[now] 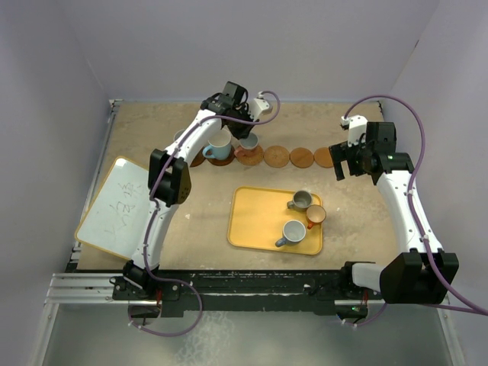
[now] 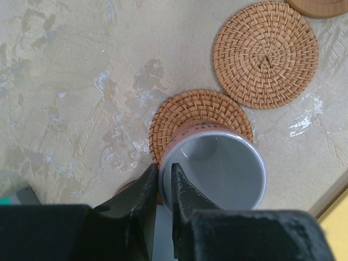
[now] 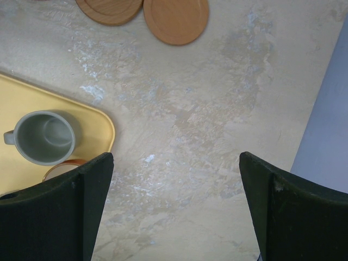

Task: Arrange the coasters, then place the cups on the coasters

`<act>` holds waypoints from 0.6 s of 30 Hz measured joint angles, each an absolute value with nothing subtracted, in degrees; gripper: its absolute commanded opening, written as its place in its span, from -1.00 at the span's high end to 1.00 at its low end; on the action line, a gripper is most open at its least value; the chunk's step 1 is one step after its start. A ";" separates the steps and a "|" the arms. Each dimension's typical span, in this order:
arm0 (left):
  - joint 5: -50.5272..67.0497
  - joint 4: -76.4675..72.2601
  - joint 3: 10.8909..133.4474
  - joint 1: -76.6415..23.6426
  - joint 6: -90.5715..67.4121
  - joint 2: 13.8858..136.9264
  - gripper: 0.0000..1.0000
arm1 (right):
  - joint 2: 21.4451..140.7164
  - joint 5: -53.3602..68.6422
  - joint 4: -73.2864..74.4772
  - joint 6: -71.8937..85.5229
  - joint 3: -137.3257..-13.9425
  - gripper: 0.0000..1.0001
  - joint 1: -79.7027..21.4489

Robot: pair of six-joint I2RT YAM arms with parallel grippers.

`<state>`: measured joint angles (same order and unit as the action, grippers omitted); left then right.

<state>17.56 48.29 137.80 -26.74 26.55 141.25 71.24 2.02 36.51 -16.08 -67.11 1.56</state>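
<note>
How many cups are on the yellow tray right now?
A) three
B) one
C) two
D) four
A: the top view shows three on the yellow tray: a grey cup, a small orange-brown cup and a pale cup.

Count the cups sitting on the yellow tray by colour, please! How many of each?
Greyish cups: 2
Orange-brown cup: 1
Total on the yellow tray: 3
</note>
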 measured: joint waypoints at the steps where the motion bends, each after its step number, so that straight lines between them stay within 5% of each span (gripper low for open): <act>1: 17.52 48.16 137.80 -26.74 26.52 141.32 0.70 | 71.24 2.02 36.51 -16.08 -67.11 -1.00 1.56; 18: 17.32 47.66 138.54 -26.70 26.13 141.86 0.46 | 71.35 2.02 36.51 -16.10 -67.11 -1.00 1.56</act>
